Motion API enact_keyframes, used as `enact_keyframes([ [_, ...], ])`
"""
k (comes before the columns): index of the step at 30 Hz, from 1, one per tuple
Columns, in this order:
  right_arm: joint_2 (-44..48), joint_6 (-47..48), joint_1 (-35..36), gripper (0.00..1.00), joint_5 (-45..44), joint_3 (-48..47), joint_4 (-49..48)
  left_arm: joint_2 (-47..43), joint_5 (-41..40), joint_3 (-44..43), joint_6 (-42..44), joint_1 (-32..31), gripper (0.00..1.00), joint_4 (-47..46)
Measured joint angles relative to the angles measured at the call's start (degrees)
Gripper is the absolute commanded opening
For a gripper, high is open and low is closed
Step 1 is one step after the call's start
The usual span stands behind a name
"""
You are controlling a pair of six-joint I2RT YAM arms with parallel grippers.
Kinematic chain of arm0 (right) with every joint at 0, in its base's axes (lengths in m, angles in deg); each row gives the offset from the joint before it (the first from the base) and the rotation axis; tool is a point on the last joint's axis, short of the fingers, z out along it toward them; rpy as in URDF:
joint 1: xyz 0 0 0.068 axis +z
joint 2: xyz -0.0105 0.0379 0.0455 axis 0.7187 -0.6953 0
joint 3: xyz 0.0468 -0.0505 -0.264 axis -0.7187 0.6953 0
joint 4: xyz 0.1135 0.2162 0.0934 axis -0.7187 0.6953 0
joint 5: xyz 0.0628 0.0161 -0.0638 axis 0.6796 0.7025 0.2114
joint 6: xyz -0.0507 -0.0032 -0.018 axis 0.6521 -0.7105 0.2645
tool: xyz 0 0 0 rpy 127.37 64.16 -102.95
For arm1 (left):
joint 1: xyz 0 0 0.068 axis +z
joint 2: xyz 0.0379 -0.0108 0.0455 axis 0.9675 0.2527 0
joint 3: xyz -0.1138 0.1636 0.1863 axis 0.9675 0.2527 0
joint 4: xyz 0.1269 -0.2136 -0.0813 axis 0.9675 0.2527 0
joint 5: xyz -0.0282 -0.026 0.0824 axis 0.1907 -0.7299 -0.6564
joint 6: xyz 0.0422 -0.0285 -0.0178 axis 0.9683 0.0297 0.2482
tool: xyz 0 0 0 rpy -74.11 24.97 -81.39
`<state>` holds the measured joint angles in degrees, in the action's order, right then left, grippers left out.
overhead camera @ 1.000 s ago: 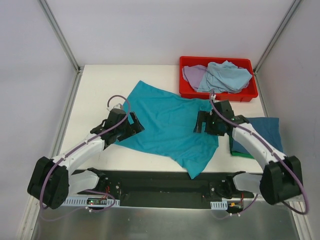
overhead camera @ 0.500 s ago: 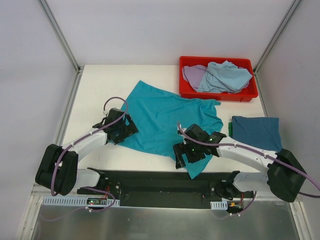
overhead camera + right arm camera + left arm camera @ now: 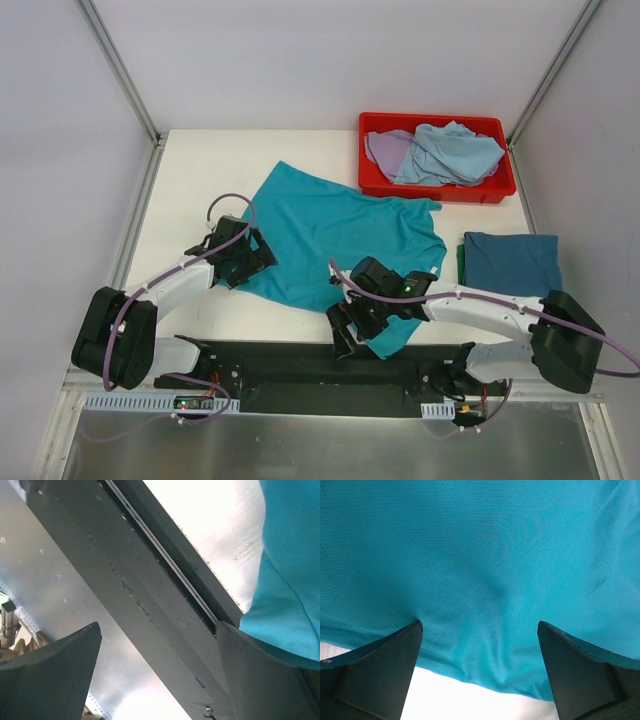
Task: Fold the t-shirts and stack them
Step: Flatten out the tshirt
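So, my right end effector [image 3: 157,625] is down at the near edge of the surface [image 3: 200,170], fingers spread wide, holding nothing. It's beside the lowest corner of the teal t-shirt [image 3: 340,235], which seems to lie partly over the black base rail [image 3: 290,362]. My left end effector [image 3: 479,626] is just as wide open, hovering low over the shirt's left hem with cloth under both fingers but nothing pinched.

Where this could go sideways: the shirt lies skewed and rumpled, so if I clamp only the top layer, or one side grabs before the other, I think it drags crooked and the fold comes out lopsided. That near corner is my worry too, since it could snag on the rail or slip off the edge.

Off to the right, clear of the spread shirt, the dark blue t-shirt [image 3: 512,262] sits folded on the green t-shirt [image 3: 461,262]. At the far side, the red tray [image 3: 440,192] holds the lavender t-shirt [image 3: 385,148] and pale blue t-shirt [image 3: 450,150], crumpled, with the teal one's far sleeve right beside it.
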<state>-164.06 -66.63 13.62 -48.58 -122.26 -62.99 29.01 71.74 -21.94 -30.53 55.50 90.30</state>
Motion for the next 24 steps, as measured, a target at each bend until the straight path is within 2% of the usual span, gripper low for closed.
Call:
enact_keyframes([
  [2,2.47,0.02,0.0,0.99,-0.59,0.0,-0.24,0.0,0.07,0.0,-0.02,0.11,0.99,0.0],
  [6,8.0,-1.11,-0.68,0.96,-7.15,0.02,1.51,0.0,0.07,0.0,0.0,0.11,0.99,0.0],
  [9,8.22,-2.99,-2.58,0.89,-13.05,0.37,3.93,0.0,0.07,0.0,0.0,0.24,0.99,0.0],
  [12,6.88,-4.24,-3.34,0.87,-16.98,1.66,5.57,0.04,0.31,0.0,0.0,0.48,0.99,0.0],
  [19,-0.83,-7.54,-6.99,0.92,-19.5,2.78,6.99,0.92,0.59,-0.68,0.02,0.48,0.99,0.04],
  [24,-3.19,-6.97,-16.37,0.96,-19.52,0.96,6.82,1.6,1.49,-1.14,0.0,0.48,0.99,-0.15],
])
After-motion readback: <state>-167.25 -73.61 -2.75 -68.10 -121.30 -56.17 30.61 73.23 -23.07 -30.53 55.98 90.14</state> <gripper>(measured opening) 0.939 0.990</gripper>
